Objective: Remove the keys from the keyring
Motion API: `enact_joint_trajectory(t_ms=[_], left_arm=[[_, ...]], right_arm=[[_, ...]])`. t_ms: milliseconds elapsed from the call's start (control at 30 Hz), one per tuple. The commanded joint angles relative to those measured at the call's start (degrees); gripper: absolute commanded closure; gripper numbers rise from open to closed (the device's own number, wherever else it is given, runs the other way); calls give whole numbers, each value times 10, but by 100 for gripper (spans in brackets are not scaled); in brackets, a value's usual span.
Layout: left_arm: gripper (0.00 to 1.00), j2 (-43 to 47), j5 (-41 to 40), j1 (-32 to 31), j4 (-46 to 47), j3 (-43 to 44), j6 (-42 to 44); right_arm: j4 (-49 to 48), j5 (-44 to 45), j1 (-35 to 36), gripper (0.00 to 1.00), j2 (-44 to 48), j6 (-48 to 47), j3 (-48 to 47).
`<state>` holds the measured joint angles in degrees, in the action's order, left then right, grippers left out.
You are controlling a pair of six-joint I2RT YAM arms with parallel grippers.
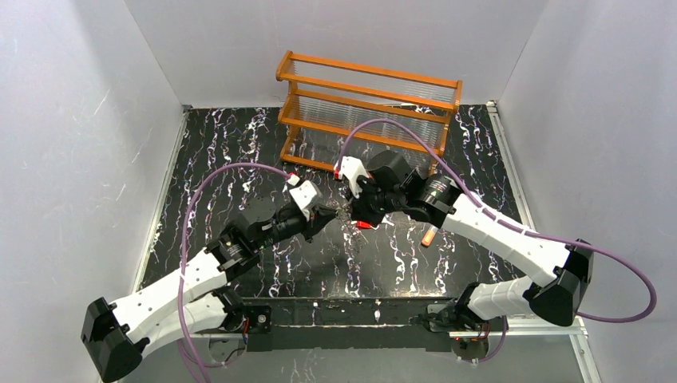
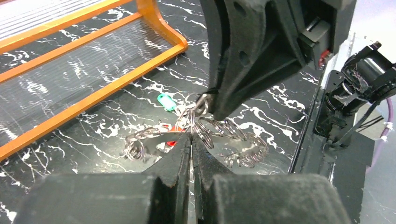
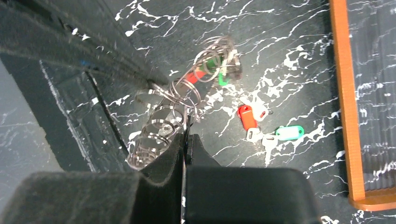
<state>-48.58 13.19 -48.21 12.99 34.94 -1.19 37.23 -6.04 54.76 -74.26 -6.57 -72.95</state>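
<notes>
Keyring (image 2: pixel 223 130) gripped by left tool (image 2: pixel 191 141) and right tool (image 3: pixel 185 134), both pinched shut.

Robot lab test cell, prob: white walls (image 1: pixel 80 120) round black marbled table (image 1: pixel 239 152)

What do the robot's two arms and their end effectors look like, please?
The left arm and right arm have white shells with black joint housings. A purple cable loops along each. Each wrist carries a small white block with red marks. The left end effector and right end effector each have two chunky matte-black fingers tapering to narrow tips.
</notes>
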Motion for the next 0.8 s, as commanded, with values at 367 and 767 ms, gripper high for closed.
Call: enact_joint_trajectory(t_ms=[367, 767], left_arm=[[100, 30, 44, -3, 15, 3, 43], [100, 64, -24, -3, 6, 4, 57]], right_arm=[[-27, -98, -2, 99, 48, -31, -11], [-8, 35, -8, 99, 38, -48, 21]])
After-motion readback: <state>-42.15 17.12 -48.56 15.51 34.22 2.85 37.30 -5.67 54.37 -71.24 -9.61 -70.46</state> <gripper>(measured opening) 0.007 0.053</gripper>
